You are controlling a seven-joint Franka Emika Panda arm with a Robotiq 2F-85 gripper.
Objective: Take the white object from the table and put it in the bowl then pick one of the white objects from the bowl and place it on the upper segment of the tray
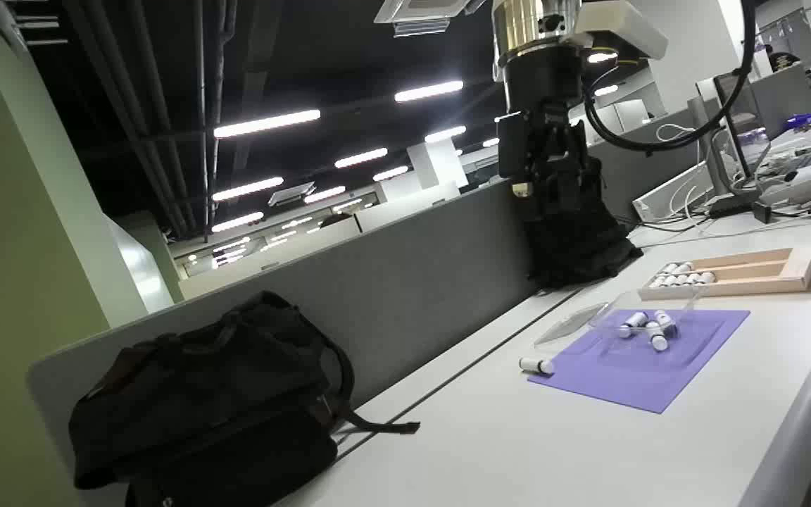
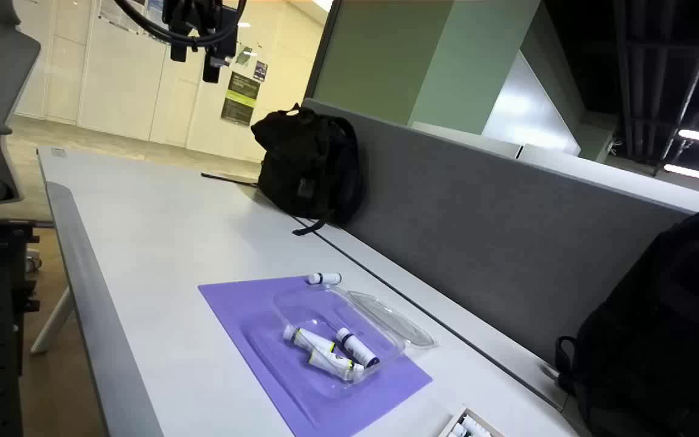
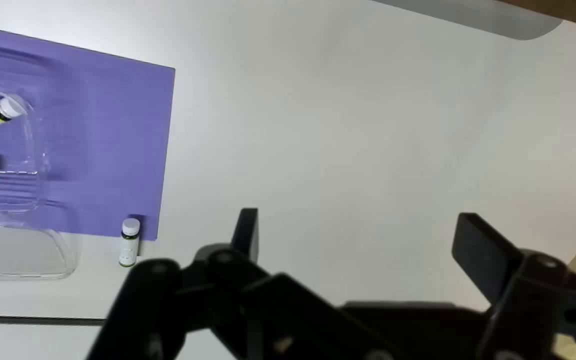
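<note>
White object (image 3: 129,242) straddling purple mat (image 3: 118,145) edge, well below and to one side of claw (image 3: 358,234), fingers wide apart, holding nothing

vial (image 3: 129,249): white, black-banded | tray (image 1: 802,269): tan | mat (image 3: 123,135): purple | pincer (image 3: 358,240): black
</note>
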